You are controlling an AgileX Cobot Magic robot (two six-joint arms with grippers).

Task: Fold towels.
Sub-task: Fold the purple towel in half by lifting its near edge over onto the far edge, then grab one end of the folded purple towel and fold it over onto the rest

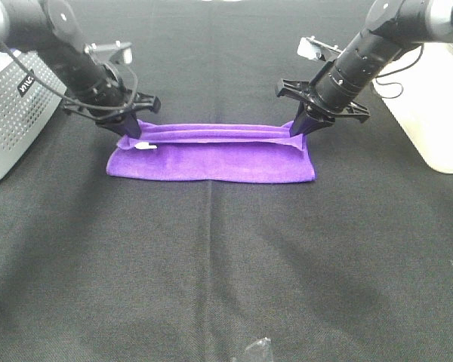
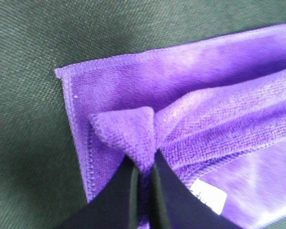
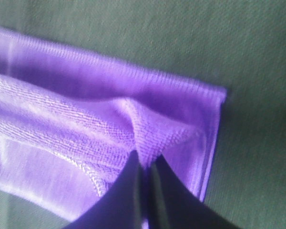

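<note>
The purple towel lies on the black table, stretched into a long strip with its far edge lifted and pulled over the near part. My left gripper is shut on the towel's left far corner; the left wrist view shows the pinched corner between the fingers and the white tag beside them. My right gripper is shut on the right far corner, seen in the right wrist view. The towel's near half rests flat on the table.
A grey perforated box stands at the left edge. A white container stands at the right edge. The black cloth-covered table stretches out in front of the towel. A small pale, silvery patch lies at the front edge.
</note>
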